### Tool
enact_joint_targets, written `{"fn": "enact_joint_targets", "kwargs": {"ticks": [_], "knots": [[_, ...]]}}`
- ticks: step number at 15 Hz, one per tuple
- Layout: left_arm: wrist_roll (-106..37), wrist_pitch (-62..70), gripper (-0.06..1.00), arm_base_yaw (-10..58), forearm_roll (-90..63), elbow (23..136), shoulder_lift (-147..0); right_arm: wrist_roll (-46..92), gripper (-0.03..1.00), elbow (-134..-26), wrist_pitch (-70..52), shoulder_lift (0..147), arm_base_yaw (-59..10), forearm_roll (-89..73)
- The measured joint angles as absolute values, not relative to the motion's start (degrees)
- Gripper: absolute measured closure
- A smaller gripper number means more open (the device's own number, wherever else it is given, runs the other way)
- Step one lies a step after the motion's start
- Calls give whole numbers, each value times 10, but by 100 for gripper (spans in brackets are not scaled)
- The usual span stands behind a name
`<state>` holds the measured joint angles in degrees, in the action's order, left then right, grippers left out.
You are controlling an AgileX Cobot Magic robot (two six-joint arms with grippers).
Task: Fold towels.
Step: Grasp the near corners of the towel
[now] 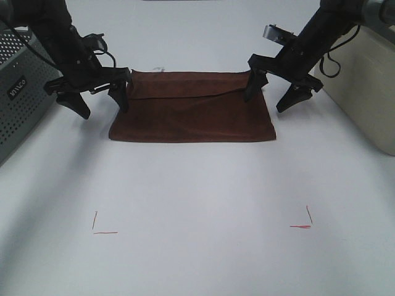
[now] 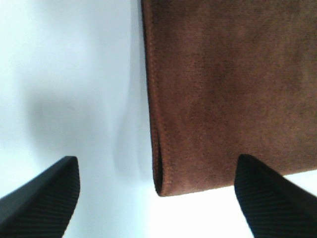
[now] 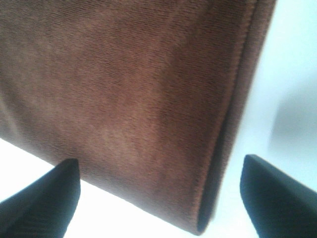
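Red corner marks (image 1: 103,228) lie nearest on the white table (image 1: 197,185); farther back the reddish-brown towel (image 1: 191,117) rests flat, folded over. My left pincer (image 1: 105,111) stands spread at its near left corner, my right pincer (image 1: 265,103) spread at its near right corner, neither pinching anything.

Left wrist: a folded towel corner lies between my fingers (image 2: 44,198).

Right wrist: another corner sits between the fingers there.
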<state>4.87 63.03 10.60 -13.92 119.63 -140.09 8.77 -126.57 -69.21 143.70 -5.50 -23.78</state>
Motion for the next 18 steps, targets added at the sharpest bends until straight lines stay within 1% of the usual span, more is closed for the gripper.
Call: {"fn": "enact_joint_targets", "kwargs": {"ticks": [3, 6, 9, 10, 11, 15, 16, 17, 18], "knots": [[49, 626, 14, 105, -143, 1196, -1409, 68, 15, -1254, -692, 1437, -55, -213], [49, 623, 14, 105, -181, 1196, -1440, 71, 15, -1246, -693, 1437, -55, -211], [49, 604, 15, 105, -202, 1196, -1444, 72, 17, -1246, -693, 1442, -55, -216], [49, 598, 19, 105, -206, 1196, -1444, 72, 20, -1246, -693, 1448, -55, -226], [49, 588, 25, 105, -215, 1196, -1446, 76, 26, -1243, -693, 1461, -55, -244], [49, 571, 39, 112, -225, 1196, -1448, 77, 37, -1243, -697, 1475, -55, -280], [49, 570, 46, 113, -225, 1196, -1454, 77, 44, -1243, -697, 1477, -55, -282], [49, 573, 58, 115, -223, 1197, -1457, 77, 63, -1243, -698, 1480, -55, -280], [49, 577, 71, 115, -213, 1197, -1458, 76, 76, -1243, -698, 1483, -55, -277]]}}
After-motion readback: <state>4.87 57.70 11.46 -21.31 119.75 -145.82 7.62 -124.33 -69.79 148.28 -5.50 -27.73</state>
